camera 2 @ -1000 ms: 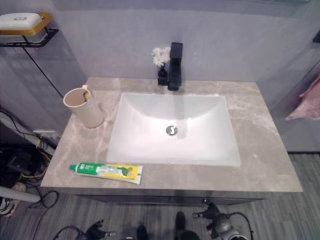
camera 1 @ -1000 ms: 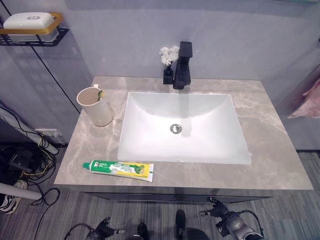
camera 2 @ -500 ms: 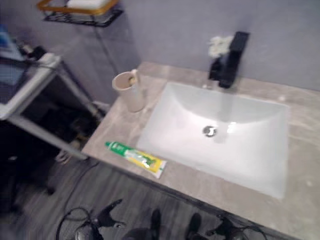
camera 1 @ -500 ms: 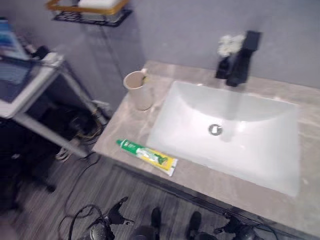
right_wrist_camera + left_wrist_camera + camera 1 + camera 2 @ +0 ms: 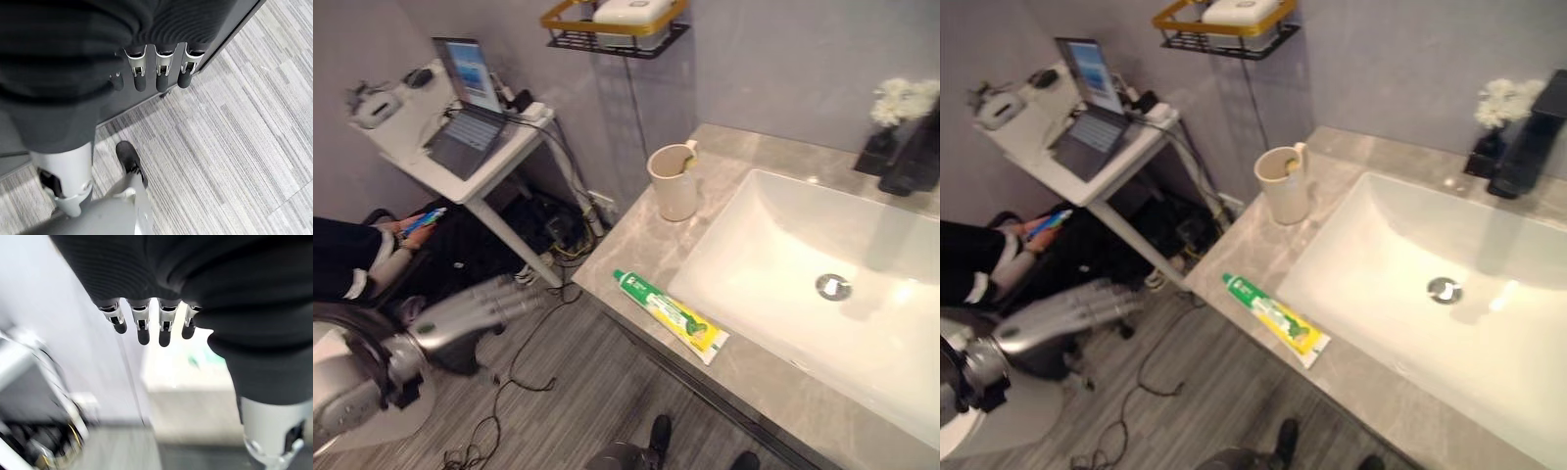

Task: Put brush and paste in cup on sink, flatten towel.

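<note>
A beige cup [image 5: 674,182] stands on the marble counter [image 5: 631,240] left of the white basin [image 5: 783,235], with a toothbrush [image 5: 690,155] leaning in it. A green and yellow toothpaste tube [image 5: 671,315] lies flat near the counter's front edge, in front of the cup. My left hand [image 5: 478,306] is raised over the floor well left of the counter, fingers straight and holding nothing; its dark-tipped fingers [image 5: 164,330] show in the left wrist view. My right hand [image 5: 163,73] hangs low beside the dark cabinet front, fingers relaxed and empty.
A white side table [image 5: 460,162] with an open laptop [image 5: 468,103] stands left of the counter, cables beneath it. A seated person [image 5: 352,257] is at the far left. A wall shelf [image 5: 612,27] holds a soap box. A black faucet [image 5: 915,157] and white flowers [image 5: 899,98] stand behind the basin.
The camera has swung left, so the counter now sits at the right and the side table and person have come into sight. My left arm has risen into view at the lower left.
</note>
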{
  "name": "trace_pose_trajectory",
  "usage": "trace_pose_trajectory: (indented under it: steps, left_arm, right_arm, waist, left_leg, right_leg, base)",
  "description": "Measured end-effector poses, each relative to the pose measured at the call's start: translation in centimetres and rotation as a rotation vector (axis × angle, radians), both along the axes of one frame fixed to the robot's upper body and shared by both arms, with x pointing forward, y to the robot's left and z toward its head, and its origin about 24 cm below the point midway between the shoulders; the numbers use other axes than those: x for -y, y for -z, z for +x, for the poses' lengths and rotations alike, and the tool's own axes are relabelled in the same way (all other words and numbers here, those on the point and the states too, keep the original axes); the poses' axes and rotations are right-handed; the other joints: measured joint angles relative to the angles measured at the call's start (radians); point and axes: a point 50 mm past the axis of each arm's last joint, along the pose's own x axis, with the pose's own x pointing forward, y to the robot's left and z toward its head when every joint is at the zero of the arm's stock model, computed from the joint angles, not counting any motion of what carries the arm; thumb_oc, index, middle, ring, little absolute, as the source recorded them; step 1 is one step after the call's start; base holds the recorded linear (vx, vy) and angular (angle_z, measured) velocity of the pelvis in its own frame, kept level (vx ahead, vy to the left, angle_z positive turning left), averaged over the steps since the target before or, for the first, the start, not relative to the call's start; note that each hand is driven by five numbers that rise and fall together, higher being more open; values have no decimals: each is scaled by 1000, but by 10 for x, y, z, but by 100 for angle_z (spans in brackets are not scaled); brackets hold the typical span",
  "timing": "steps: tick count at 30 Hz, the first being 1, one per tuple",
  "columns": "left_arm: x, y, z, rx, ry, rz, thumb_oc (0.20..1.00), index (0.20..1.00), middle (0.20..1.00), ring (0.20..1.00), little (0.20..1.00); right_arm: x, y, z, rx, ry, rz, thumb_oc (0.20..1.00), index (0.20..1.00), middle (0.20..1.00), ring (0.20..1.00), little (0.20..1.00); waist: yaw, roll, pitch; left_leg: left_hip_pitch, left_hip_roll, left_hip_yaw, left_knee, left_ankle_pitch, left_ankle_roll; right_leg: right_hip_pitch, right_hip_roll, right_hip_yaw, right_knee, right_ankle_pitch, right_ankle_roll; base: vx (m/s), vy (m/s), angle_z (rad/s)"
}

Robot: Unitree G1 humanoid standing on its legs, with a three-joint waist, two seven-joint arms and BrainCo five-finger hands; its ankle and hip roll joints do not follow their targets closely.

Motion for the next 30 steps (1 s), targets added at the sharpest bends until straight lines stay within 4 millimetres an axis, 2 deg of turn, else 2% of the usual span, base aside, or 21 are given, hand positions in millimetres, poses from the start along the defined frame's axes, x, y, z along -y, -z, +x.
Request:
trace_pose_trajectory:
  steps: [3, 5, 6, 7, 8, 9, 10, 13, 14, 17, 22, 24, 26, 27, 30]
  left_arm:
    - [3, -4, 7, 64, -2, -96, 1000, 1000, 1000, 1000, 1000]
    - [7, -3, 10, 77, 7, -115, 1000, 1000, 1000, 1000, 1000]
    - [7, -4, 11, 80, 12, -112, 1000, 1000, 1000, 1000, 1000]
    - [6, -4, 10, 80, 6, -120, 1000, 1000, 1000, 1000, 1000]
    - [5, -2, 9, 71, 1, -120, 1000, 1000, 1000, 1000, 1000]
    - [5, -1, 8, 64, 0, -121, 1000, 1000, 1000, 1000, 1000]
    - [5, -1, 7, 60, -2, -123, 1000, 1000, 1000, 1000, 1000]
    - [5, -1, 8, 52, -2, -116, 1000, 1000, 1000, 1000, 1000]
    - [6, -4, 11, 62, 2, -115, 1000, 1000, 1000, 1000, 1000]
    - [6, -4, 11, 48, -2, -135, 1000, 1000, 1000, 1000, 1000]
    - [9, 6, 10, -12, 12, -133, 1000, 1000, 1000, 1000, 1000]
    - [14, 18, 8, -76, 29, -140, 1000, 1000, 1000, 1000, 1000]
    - [15, 20, 8, -88, 33, -140, 1000, 1000, 1000, 1000, 1000]
    - [18, 26, 6, -125, 47, -138, 1000, 1000, 1000, 1000, 1000]
    - [22, 37, 3, -186, 64, -136, 1000, 1000, 1000, 1000, 1000]
  right_arm:
    - [-3, 1, 10, 22, -3, 8, 1000, 1000, 1000, 1000, 1000]
    - [-10, 2, 18, 49, -10, 28, 1000, 1000, 1000, 1000, 1000]
    - [-18, 4, 29, 84, -20, 57, 1000, 1000, 1000, 1000, 1000]
    - [-23, 4, 40, 116, -30, 74, 1000, 1000, 1000, 1000, 1000]
    - [-26, 5, 43, 123, -34, 84, 1000, 1000, 1000, 1000, 1000]
    - [-28, 4, 49, 139, -50, 92, 1000, 1000, 1000, 1000, 1000]
    - [-30, 4, 55, 154, -57, 99, 1000, 1000, 1000, 1000, 1000]
    - [-31, 5, 52, 141, -49, 115, 1000, 1000, 1000, 1000, 1000]
    - [-31, 6, 44, 117, -41, 116, 1000, 1000, 1000, 1000, 1000]
    - [-30, 8, 37, 95, -38, 113, 1000, 1000, 1000, 1000, 1000]
    - [-33, 7, 44, 113, -67, 116, 1000, 1000, 1000, 1000, 1000]
    - [-38, 7, 52, 132, -114, 125, 1000, 1000, 1000, 1000, 1000]
    - [-39, 6, 53, 135, -125, 125, 1000, 1000, 1000, 1000, 1000]
    - [-40, 5, 57, 141, -158, 123, 1000, 1000, 1000, 1000, 1000]
    - [-40, 5, 60, 149, -169, 122, 1000, 1000, 1000, 1000, 1000]
  waist:
    - [-21, -3, -3]
    - [-39, -22, -8]
    - [-57, -33, -15]
    - [-57, -46, -20]
    - [-49, -58, -21]
    - [-60, -72, -16]
    - [-59, -71, -17]
    - [-77, -85, -13]
    - [-83, -92, -9]
    - [-81, -92, -9]
    - [-88, -84, -9]
    - [-102, -78, -8]
    - [-107, -86, -3]
    - [-109, -80, -6]
    - [-116, -92, 5]
  left_leg:
    - [-1, -1, 5, 0, 0, 0]
    - [-1, 1, 25, 0, 0, 0]
    - [-1, 6, 46, 0, -3, -3]
    - [-4, 11, 77, 0, -8, 2]
    - [-5, 18, 109, 0, -19, 1]
    - [-6, 19, 135, 0, -26, 2]
    - [-4, 21, 154, 0, -28, 6]
    - [2, 22, 180, 0, -34, 13]
    - [7, 22, 185, 0, -32, 17]
    - [17, 22, 202, 0, -33, 18]
    - [38, 22, 211, 0, -36, 21]
    - [38, 23, 222, -1, -39, 18]
    - [40, 24, 238, -5, -45, 25]
    - [31, 24, 247, -5, -45, 25]
    - [31, 26, 265, -5, -45, 25]
  right_leg:
    - [-4, -2, 2, 0, 3, 1]
    - [-16, -2, 26, 0, 3, 5]
    - [-27, 1, 48, 0, 6, 6]
    - [-46, 3, 79, 0, 11, 2]
    - [-67, 8, 115, 3, 17, -1]
    - [-83, 10, 146, 1, 27, -3]
    - [-86, 10, 161, 1, 31, -2]
    - [-93, 11, 190, 1, 38, -3]
    - [-91, 11, 196, 1, 41, -7]
    - [-87, 11, 206, -8, 44, -11]
    - [-71, 12, 216, -8, 45, -12]
    - [-76, 12, 228, -8, 49, -8]
    - [-83, 14, 246, -8, 53, -8]
    - [-97, 14, 256, -8, 59, -6]
    - [-106, 16, 272, -8, 67, -13]
  base:
    - [13, 31, -2]
    - [27, 35, -35]
    - [45, 68, -62]
    - [55, 84, -87]
    - [38, 47, -96]
    - [36, 37, -86]
    - [35, 25, -67]
    - [51, 37, -31]
    - [52, 38, -8]
    - [57, 41, -10]
    - [23, 29, -6]
    - [-13, 13, -15]
    - [-25, 0, -27]
    - [6, -3, -36]
    - [4, -8, -17]
